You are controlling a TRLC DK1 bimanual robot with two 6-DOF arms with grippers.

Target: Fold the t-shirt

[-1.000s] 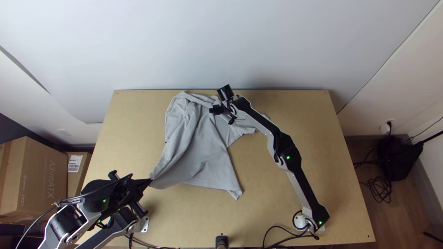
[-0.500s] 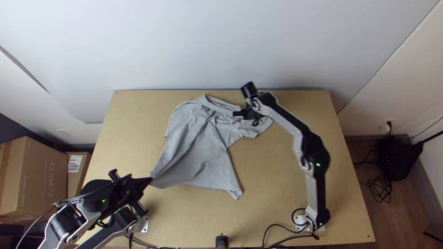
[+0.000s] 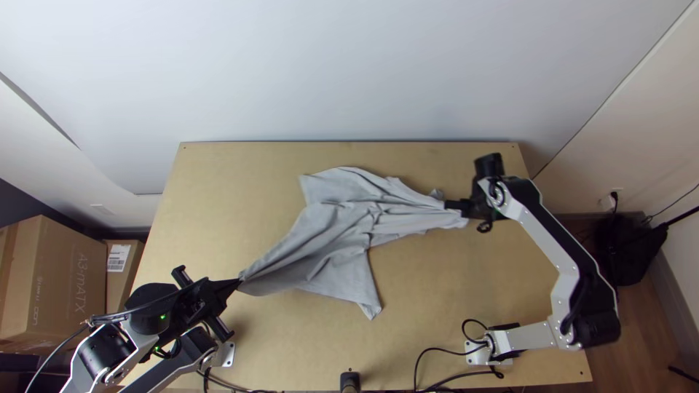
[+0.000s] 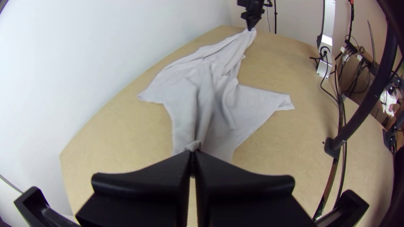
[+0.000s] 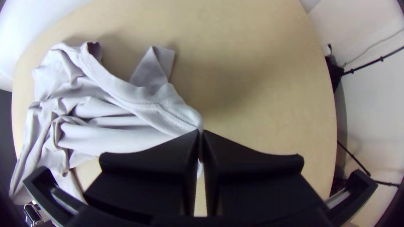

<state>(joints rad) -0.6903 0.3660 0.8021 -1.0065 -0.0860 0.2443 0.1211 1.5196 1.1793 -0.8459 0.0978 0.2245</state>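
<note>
T-shirt (image 3: 331, 236), grey, unfolded, lying across the middle of the table (image 3: 444, 291), bunched into long creases between my two grippers. My left gripper (image 3: 237, 283) is at the table's near left part, clenched on the shirt's near left corner. Left wrist view: my left gripper (image 4: 192, 153) has both fingers pressed together at the tips, a small tuft of cloth poking up between them. My right gripper (image 3: 449, 204) is over the right half, toward the far side, clamped on the other end. Right wrist view: my right gripper (image 5: 201, 133) has closed fingertips pinching a stitched, seamed edge, a bit of cloth hanging below the pinch. One pointed corner lies toward me, near the middle; another flap spreads toward the far left. From the right wrist view I get a small folded-over flap beside the seamed edge. Cloth between grips is narrow and gathered on the right, wider toward the left. Cardboard box (image 3: 54, 284) beside the table's left side, smaller box (image 3: 122, 262) next to it. Cables (image 3: 437, 360) by the right arm's base.
</note>
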